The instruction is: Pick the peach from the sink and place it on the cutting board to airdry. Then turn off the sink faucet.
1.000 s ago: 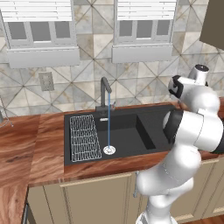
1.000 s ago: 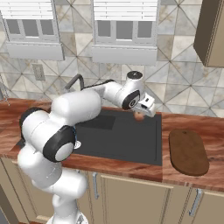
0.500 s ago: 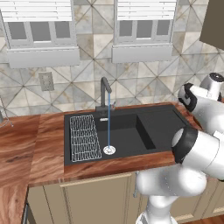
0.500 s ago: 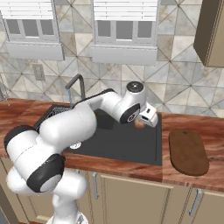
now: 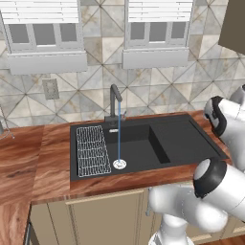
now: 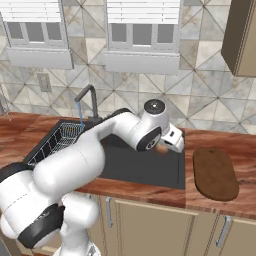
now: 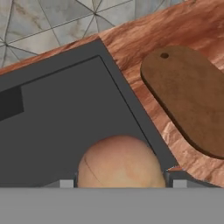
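Note:
The peach (image 7: 120,164), a round orange-pink fruit, sits between the two fingertips of my gripper (image 7: 121,183), which is shut on it. In the right base view the gripper (image 6: 166,148) holds the peach (image 6: 161,148) just above the right end of the black sink (image 6: 145,170), over the flat drainer section (image 7: 52,109). The dark reddish-brown cutting board (image 6: 215,172) lies on the wood counter to the right of the sink, and in the hand view the cutting board (image 7: 192,96) is ahead and to the right. The sink faucet (image 5: 114,103) runs a thin blue stream (image 5: 118,143) into the basin.
A white wire rack (image 5: 93,150) lies in the left of the basin beside the white drain disc (image 5: 119,164). Wood counter (image 6: 215,207) surrounds the sink. A tiled wall with windows stands behind, and a dark cabinet (image 6: 240,37) hangs at the upper right.
The arm has swung to the right with the peach in the gripper, from above the drainer's middle to the sink's right end near the cutting board. Water keeps running.

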